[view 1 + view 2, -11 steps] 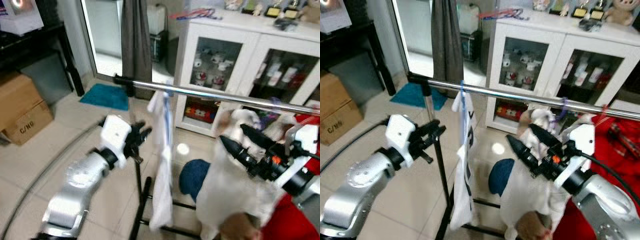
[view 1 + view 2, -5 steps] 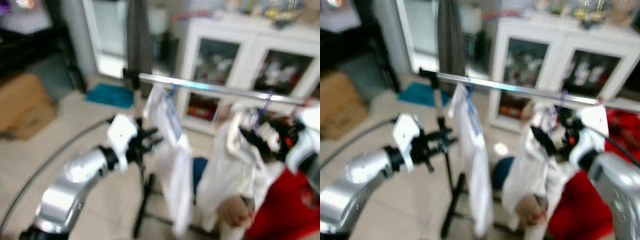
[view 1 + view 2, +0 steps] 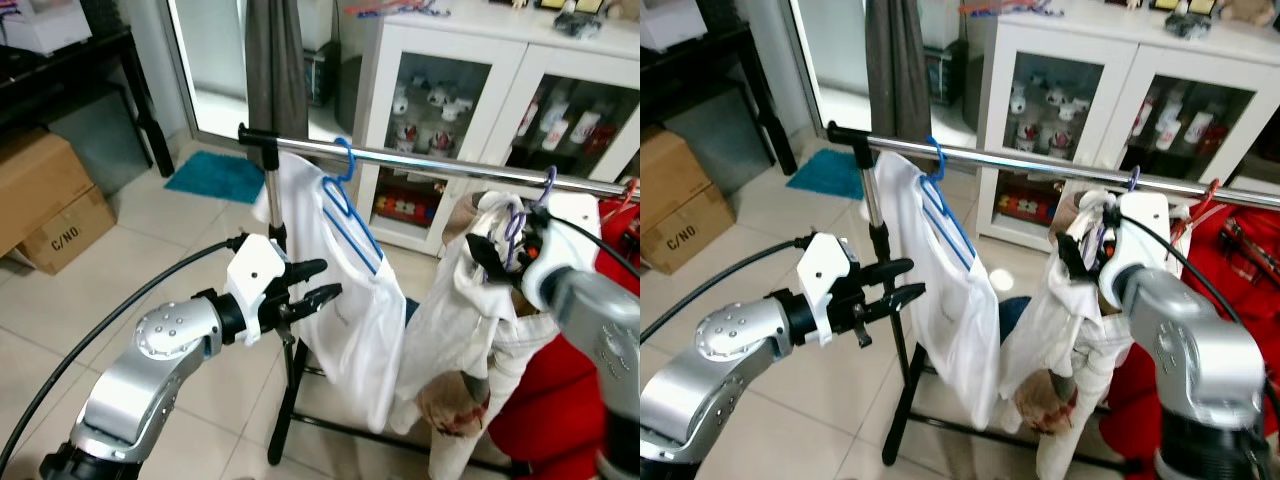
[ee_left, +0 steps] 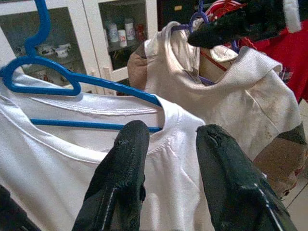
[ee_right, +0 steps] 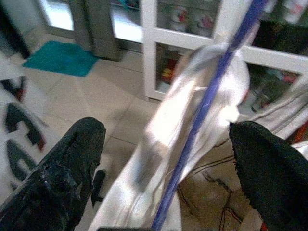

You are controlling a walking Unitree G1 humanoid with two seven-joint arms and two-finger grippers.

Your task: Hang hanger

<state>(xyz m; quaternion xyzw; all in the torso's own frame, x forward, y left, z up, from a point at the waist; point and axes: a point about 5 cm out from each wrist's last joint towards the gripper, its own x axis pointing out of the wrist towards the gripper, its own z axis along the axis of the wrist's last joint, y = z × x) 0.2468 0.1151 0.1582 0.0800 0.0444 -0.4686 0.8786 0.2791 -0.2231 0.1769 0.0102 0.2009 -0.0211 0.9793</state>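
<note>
Hanging step looks near done: purple hanger (image 3: 518, 222) w/ cream garment (image 3: 462, 300) has hook over rail (image 3: 420, 158), between blue hanger (image 3: 345, 195) w/ white tee (image 3: 345, 290) and red garment (image 3: 570, 400). R gripper (image 5: 168, 159) spread wide around purple hanger neck, not clamped. L gripper (image 4: 168, 144) parted narrow, just in front of tee collar, holding nothing. Risks: R fingers snag hook on withdrawal → hanger lifts off rail, garment drops to floor. L gripper may catch tee, drag blue hanger sideways. Hook seat depth: can't tell.

My left arm (image 3: 150, 370) is rounded silver with a white wrist block, a black cable trailing, and long black fingers (image 4: 120, 178).
</note>
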